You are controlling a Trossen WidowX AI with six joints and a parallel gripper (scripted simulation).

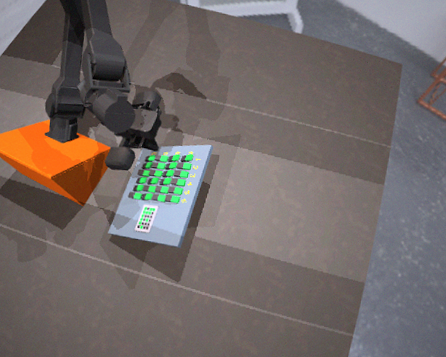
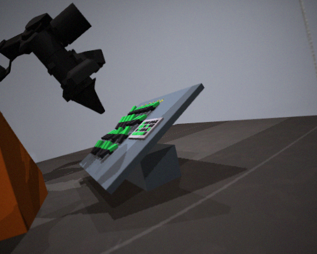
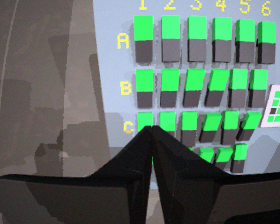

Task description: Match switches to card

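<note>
Open air separates the shut fingers [image 2: 100, 110] from the tilted panel [image 2: 176, 104] below them. The orange base [image 1: 47, 158] stands just beside the panel's near edge, narrowing the surface [image 1: 280, 193] there.

1. Top view: high above the table [image 1: 281, 183], angled down, far off.
2. Exterior view: near tabletop level, looking up at the tilted switch panel [image 2: 176, 107].
3. Wrist view: close behind the closed gripper [image 3: 150, 136], sharing that panel.

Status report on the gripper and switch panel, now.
Gripper jaws shut, empty, hovering off the panel. Switches untouched under it. Nothing in the way.
</note>
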